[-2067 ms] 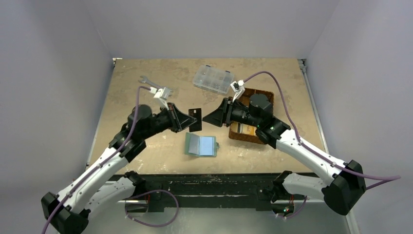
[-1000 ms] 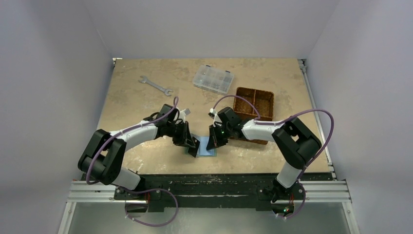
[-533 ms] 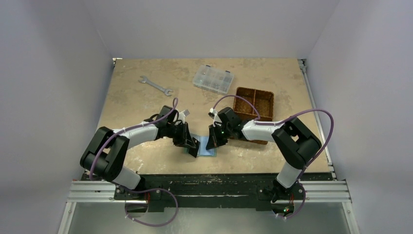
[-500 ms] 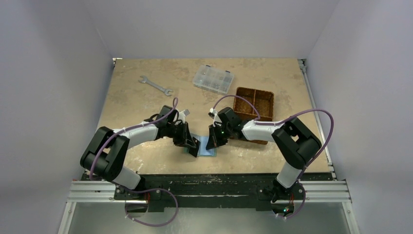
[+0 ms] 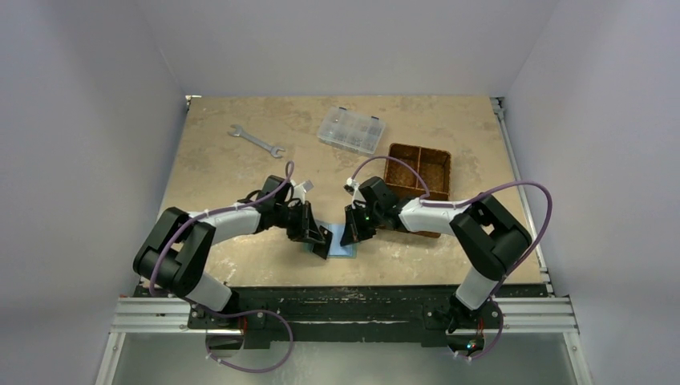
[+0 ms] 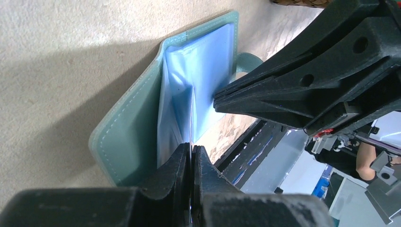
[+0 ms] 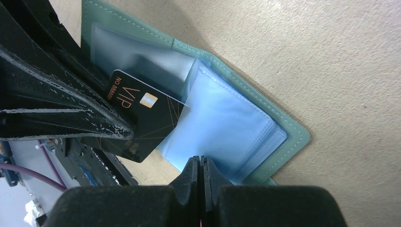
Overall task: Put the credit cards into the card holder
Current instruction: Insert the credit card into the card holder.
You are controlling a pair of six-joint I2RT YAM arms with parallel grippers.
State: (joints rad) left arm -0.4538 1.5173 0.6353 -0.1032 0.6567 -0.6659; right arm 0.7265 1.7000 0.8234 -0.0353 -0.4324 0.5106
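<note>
Fingers of the left end effector pinch a black VIP card by its edge, its leading corner against a clear pocket of the card holder. The card holder lies open, pale blue pockets up, on the worktop near the front edge. The right end effector is pressed together, its tip on the blue leaves; whether it grips one cannot be told.

Card, large print: the black card carries "VIP" in orange-gold capitals.
Card, small print: "NO 88888" runs along the short edge beside the VIP mark; any further digits are too small to read.
Legibility: right wrist view only.
</note>
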